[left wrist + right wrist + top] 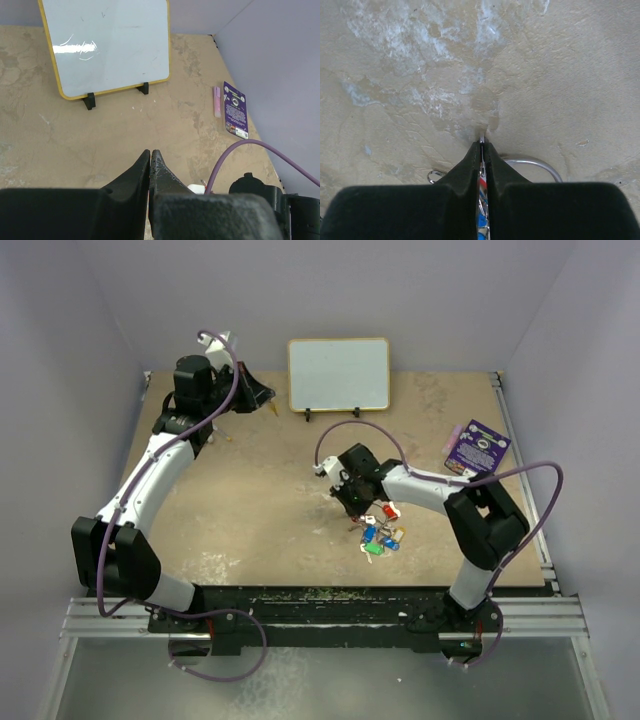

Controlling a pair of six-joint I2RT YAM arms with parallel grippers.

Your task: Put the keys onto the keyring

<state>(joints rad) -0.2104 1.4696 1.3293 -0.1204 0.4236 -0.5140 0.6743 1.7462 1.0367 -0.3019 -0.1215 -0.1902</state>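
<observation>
A cluster of keys (380,532) with red, blue, green and yellow tags lies on the table right of centre. My right gripper (352,512) is at the cluster's upper left, tip down on the table. In the right wrist view its jaws (481,142) are shut on a thin silver key blade, with red and blue showing between the fingers. The keyring (535,165) shows as a silver wire arc just right of the fingers. My left gripper (262,395) is held at the back left, shut on a small yellow thing.
A yellow-framed whiteboard (339,374) stands at the back centre and also shows in the left wrist view (105,45). A purple card (477,447) lies at the right, with a pink marker (217,101) beside it. Walls close in the table's sides.
</observation>
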